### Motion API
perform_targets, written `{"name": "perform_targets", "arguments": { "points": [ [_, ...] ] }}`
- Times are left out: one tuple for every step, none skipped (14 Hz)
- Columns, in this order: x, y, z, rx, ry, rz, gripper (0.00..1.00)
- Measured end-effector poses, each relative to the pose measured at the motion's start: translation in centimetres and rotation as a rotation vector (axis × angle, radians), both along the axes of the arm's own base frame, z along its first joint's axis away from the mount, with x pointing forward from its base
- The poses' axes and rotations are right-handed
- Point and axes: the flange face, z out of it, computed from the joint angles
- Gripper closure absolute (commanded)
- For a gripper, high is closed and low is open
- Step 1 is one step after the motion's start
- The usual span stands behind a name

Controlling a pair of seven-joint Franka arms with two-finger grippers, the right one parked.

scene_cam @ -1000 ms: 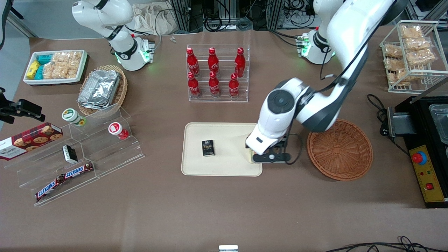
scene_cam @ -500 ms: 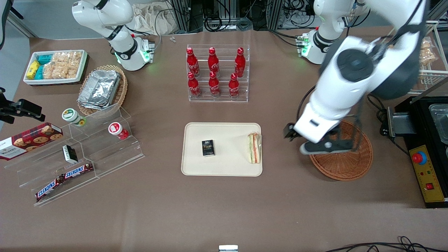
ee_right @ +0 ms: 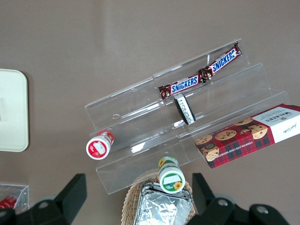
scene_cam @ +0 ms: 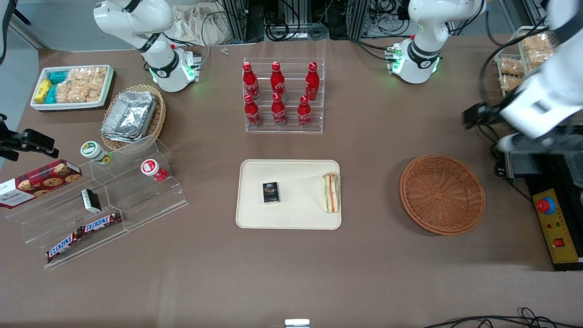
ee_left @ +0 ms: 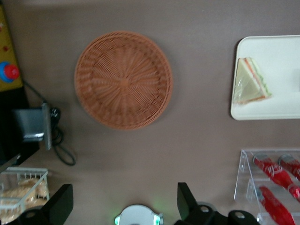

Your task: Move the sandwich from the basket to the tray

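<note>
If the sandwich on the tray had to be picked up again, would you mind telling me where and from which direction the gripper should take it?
Come from above and close across the two bread faces near the wedge's middle. The sandwich stands on edge by the tray's rim nearest the basket, filling stripes upward, so its flat sides face sideways. The gripper, open, hangs above the table near the basket.

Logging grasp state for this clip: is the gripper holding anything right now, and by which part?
Nothing is held. The gripper is open and empty, raised above the table near the basket; the sandwich lies on the tray.
</note>
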Motion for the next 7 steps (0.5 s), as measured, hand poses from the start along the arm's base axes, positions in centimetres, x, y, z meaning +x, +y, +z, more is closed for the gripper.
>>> {"name": "perform_targets", "arguments": {
  "points": [
    [-1.1, 1.6, 1.3, -0.002, -0.012, 0.008, 0.0],
    [-2.1, 2.3, 2.1, -0.002, -0.022, 0.014, 0.0],
    [-2.8, 2.1, 2.5, -0.002, -0.026, 0.009, 0.0],
    [-3.2, 1.4, 2.5, -0.002, -0.025, -0.003, 0.0],
    [-3.3, 0.4, 2.4, -0.001, -0.021, -0.015, 0.0],
    [-3.3, -0.3, 2.2, 0.0, -0.018, -0.023, 0.0],
    [-3.3, -0.7, 2.1, 0.0, -0.019, -0.028, 0.0]
  ]
}}
